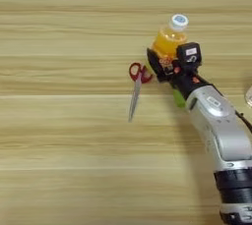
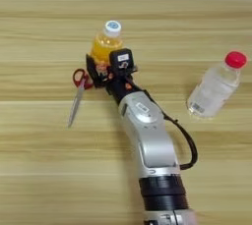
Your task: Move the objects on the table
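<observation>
You've got two bottles at the light wooden desk (image 2: 39,170): your black two-fingered claw (image 2: 107,64) pinches the small orange-juice bottle (image 2: 105,43); the clear red-capped bottle (image 2: 215,87) stands apart; one red-handled scissors (image 2: 78,91).

From where I sit, the worktop (image 1: 64,170) lies bare across the whole left half of the frame and along the bottom left, so a pass there meets nothing. The crowded patch is upper centre: the juice bottle (image 2: 105,42) is held up there with my claw (image 2: 103,69) at its base, one black finger on each side. Just left of the claw lie the scissors (image 1: 136,85), handles near the claw, blades pointing toward lower left. A green block (image 1: 179,99) peeks out beside the forearm. At right stands the clear bottle (image 2: 215,87), well apart from the arm, with a bare lane between them.
</observation>
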